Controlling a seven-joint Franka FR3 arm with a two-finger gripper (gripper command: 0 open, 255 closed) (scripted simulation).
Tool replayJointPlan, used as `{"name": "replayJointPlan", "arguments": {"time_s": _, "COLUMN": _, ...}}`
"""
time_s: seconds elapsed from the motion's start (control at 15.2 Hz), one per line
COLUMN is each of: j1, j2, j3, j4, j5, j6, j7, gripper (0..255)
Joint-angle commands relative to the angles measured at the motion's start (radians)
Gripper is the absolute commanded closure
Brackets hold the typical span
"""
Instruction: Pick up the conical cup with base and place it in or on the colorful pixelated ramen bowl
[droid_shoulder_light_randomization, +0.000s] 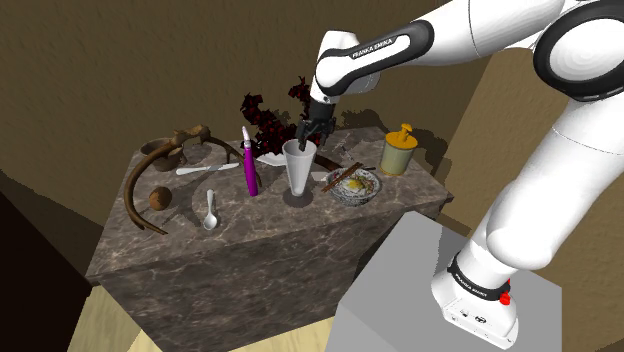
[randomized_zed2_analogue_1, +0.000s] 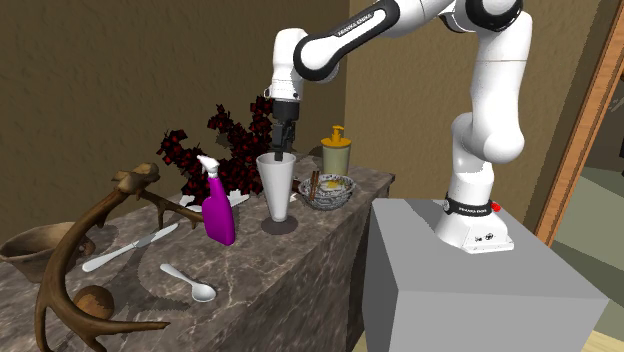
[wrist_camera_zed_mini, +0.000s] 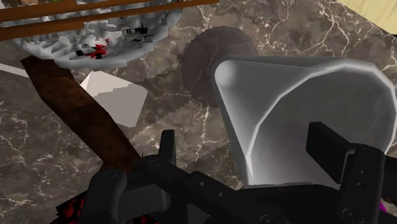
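The grey conical cup (droid_shoulder_light_randomization: 298, 168) stands upright on its dark round base (droid_shoulder_light_randomization: 297, 198) in the middle of the marble counter. The pixelated ramen bowl (droid_shoulder_light_randomization: 352, 200), with chopsticks across it, sits just to the shoulder view's right of the cup. My black gripper (droid_shoulder_light_randomization: 308, 136) hangs open over the cup's rim. In the wrist view the cup (wrist_camera_zed_mini: 299, 102) lies close below; one finger (wrist_camera_zed_mini: 167, 145) is outside its wall and the other finger (wrist_camera_zed_mini: 327, 145) is over its mouth, neither touching it. In the second exterior view the gripper (randomized_zed2_analogue_1: 282, 141) reaches the rim of the cup (randomized_zed2_analogue_1: 278, 188), beside the bowl (randomized_zed2_analogue_1: 328, 201).
A purple spray bottle (droid_shoulder_light_randomization: 250, 166) stands close to the cup on the shoulder view's left. A yellow dispenser (droid_shoulder_light_randomization: 398, 152), a dark red plant (droid_shoulder_light_randomization: 268, 115), antlers (droid_shoulder_light_randomization: 160, 160), a brown ball (droid_shoulder_light_randomization: 159, 198), a spoon (droid_shoulder_light_randomization: 210, 212) and a knife (droid_shoulder_light_randomization: 205, 169) share the counter (droid_shoulder_light_randomization: 250, 235).
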Motion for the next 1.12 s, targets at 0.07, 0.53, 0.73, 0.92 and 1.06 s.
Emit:
{"name": "replayJointPlan", "arguments": {"time_s": 0.07, "j1": 0.0, "j2": 0.003, "j3": 0.0, "j4": -0.001, "j5": 0.001, "j6": 0.005, "j7": 0.0, "gripper": 0}}
{"name": "replayJointPlan", "arguments": {"time_s": 0.53, "j1": 0.0, "j2": 0.003, "j3": 0.0, "j4": -0.001, "j5": 0.0, "j6": 0.005, "j7": 0.0, "gripper": 255}}
{"name": "replayJointPlan", "arguments": {"time_s": 0.73, "j1": 0.0, "j2": 0.003, "j3": 0.0, "j4": -0.001, "j5": 0.0, "j6": 0.005, "j7": 0.0, "gripper": 255}}
{"name": "replayJointPlan", "arguments": {"time_s": 0.92, "j1": 0.0, "j2": 0.004, "j3": 0.0, "j4": -0.002, "j5": 0.001, "j6": 0.006, "j7": -0.001, "gripper": 255}}
{"name": "replayJointPlan", "arguments": {"time_s": 1.06, "j1": 0.0, "j2": -0.002, "j3": 0.0, "j4": 0.006, "j5": -0.001, "j6": -0.007, "j7": 0.002, "gripper": 255}}
